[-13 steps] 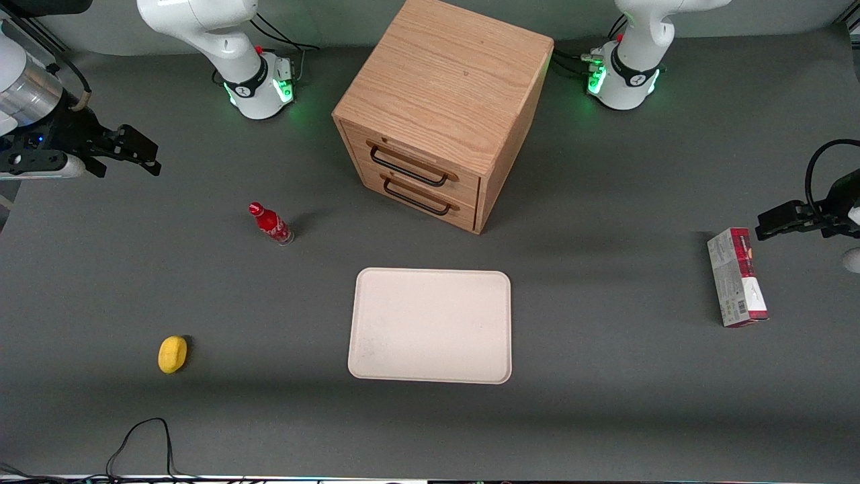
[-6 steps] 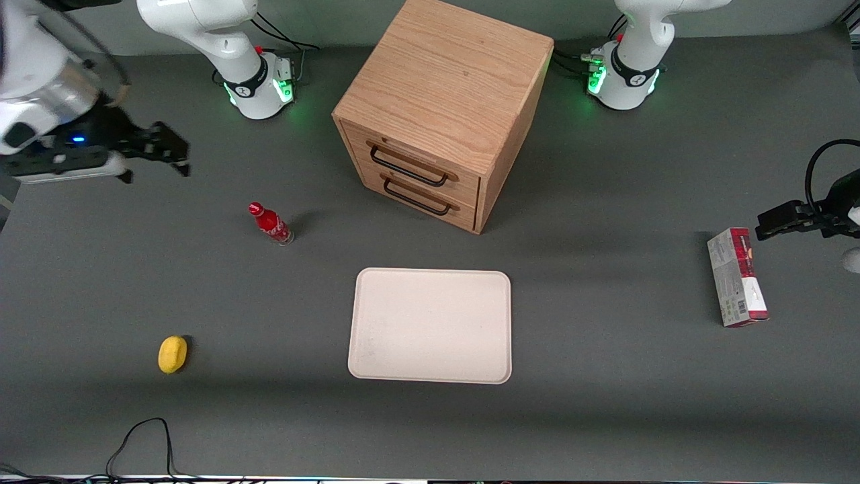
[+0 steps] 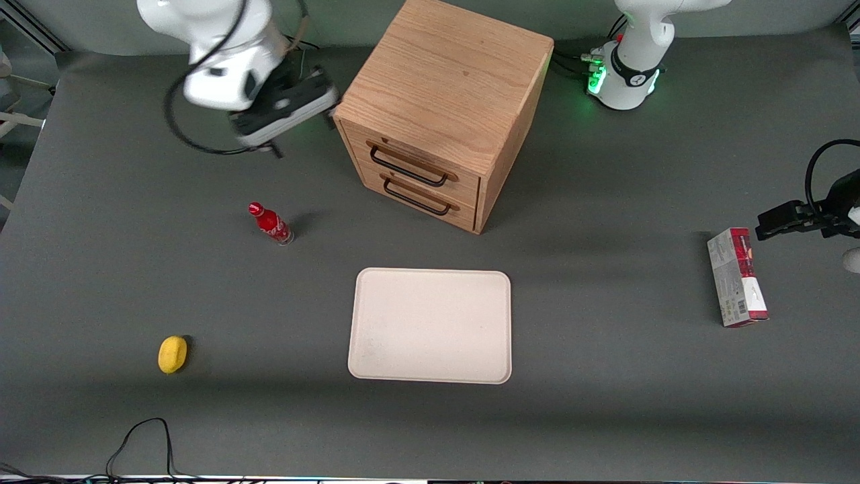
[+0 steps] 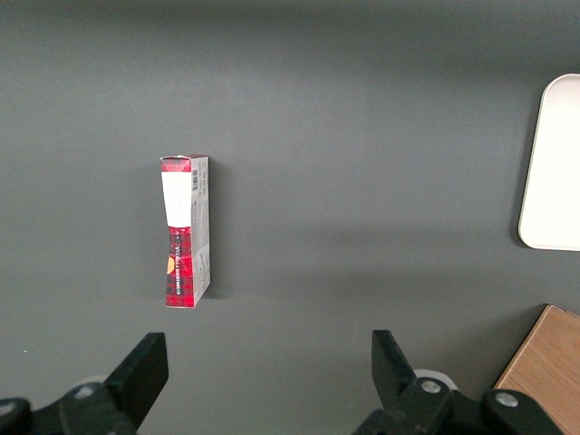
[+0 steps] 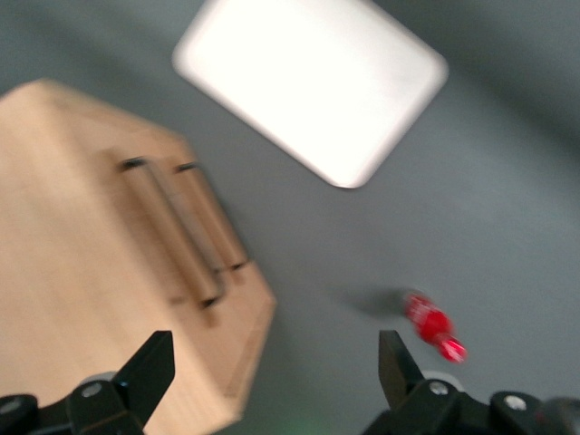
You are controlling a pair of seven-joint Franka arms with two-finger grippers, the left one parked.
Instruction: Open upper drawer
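Upper drawer oak, shut; gripper spread above.

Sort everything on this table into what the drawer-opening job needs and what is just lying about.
Needed for the job:
upper drawer, shut
gripper, open, in the air beside the cabinet

Just lying about:
lower drawer
tray
red bottle
yellow object
red and grey box

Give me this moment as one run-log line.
phase: approach | gripper: open, empty, above table beside cabinet | upper drawer: closed, handle untouched | contact: none
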